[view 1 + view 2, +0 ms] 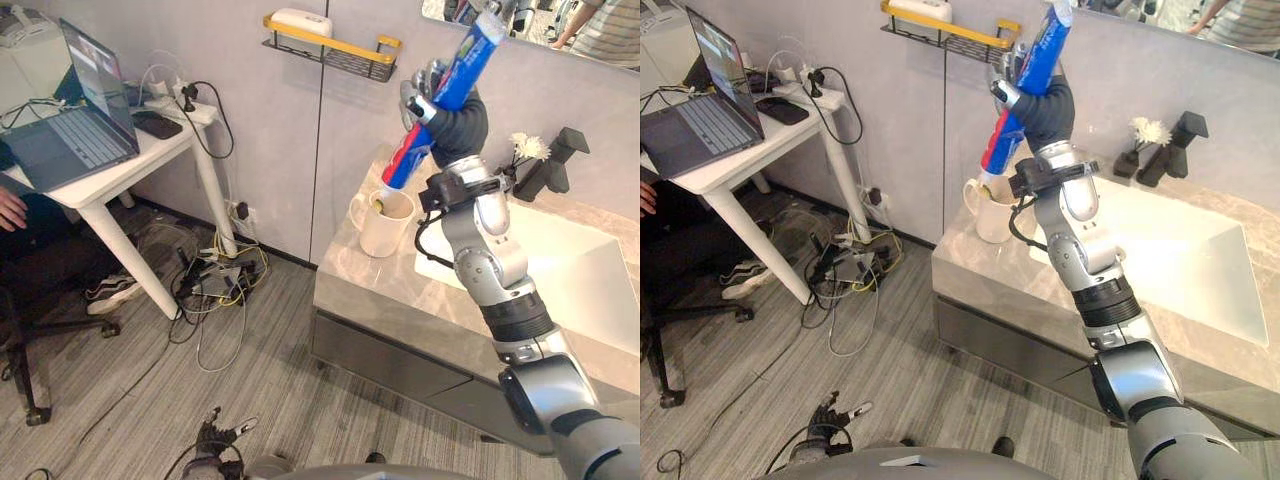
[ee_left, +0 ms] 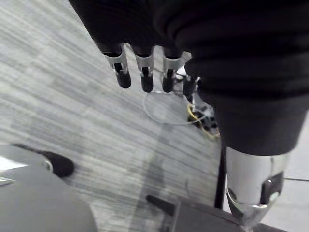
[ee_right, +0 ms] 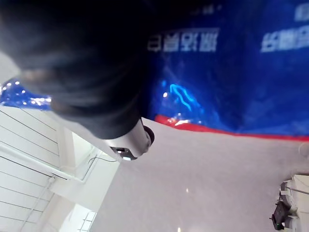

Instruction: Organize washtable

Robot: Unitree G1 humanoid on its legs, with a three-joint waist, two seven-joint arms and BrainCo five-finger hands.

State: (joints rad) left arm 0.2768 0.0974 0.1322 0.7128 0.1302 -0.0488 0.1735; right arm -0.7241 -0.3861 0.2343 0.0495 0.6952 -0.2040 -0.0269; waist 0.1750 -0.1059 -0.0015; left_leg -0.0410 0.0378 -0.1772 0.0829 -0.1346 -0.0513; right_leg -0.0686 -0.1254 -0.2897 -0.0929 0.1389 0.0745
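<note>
My right hand is raised above the marble washtable and is shut on a blue and red toothpaste tube. The tube is steeply tilted, with its lower red end just over the mouth of a white mug at the counter's left end. A small yellowish thing sits inside the mug's rim. The right wrist view has the tube's blue and red side pressed against the hand. My left hand hangs low over the floor, its fingers relaxed and holding nothing.
A white sink basin lies right of the mug, with a black faucet and a white flower behind it. A yellow-railed wall shelf hangs above. A white desk with a laptop, floor cables and a person's hand are left.
</note>
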